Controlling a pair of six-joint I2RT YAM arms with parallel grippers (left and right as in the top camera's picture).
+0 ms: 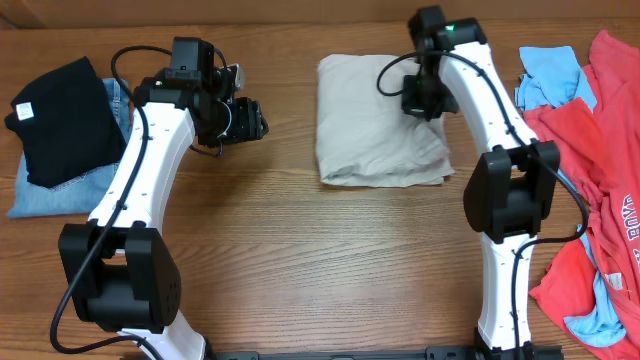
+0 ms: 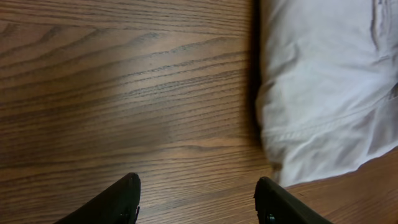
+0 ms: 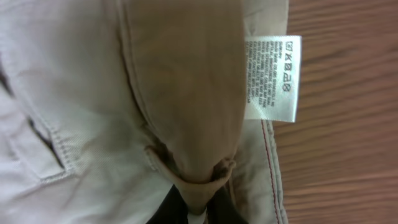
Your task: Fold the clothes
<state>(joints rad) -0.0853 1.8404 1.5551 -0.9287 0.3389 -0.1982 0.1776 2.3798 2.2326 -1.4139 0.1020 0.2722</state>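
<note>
From overhead, I see the trousers (image 1: 378, 120), pale beige, folded into a rough rectangle at the far middle of the wooden table (image 1: 300, 260). My right gripper (image 1: 422, 98) sits over the far right part of that bundle, and my left gripper (image 1: 250, 120) hangs above bare wood to the left of it, apart from the cloth. At the left edge a black garment (image 1: 55, 120) lies on top of a folded denim piece (image 1: 50, 195). At the right edge is a loose heap of red and light blue clothes (image 1: 590, 150). In the left wrist view, two dark fingertips (image 2: 118, 199) stand apart at the bottom of the frame with only wood grain between them, so these jaws are open and hold nothing. The folded edge of the trousers fills the upper right, showing a stitched hem. In the right wrist view, the cloth fills most of the frame. A ridge of fabric runs down into the dark fingers (image 3: 177, 208) at the bottom edge, where the jaws are clamped tight on it. A white care label (image 3: 272, 78) lies flat beside the ridge, and wood shows at the right.
</note>
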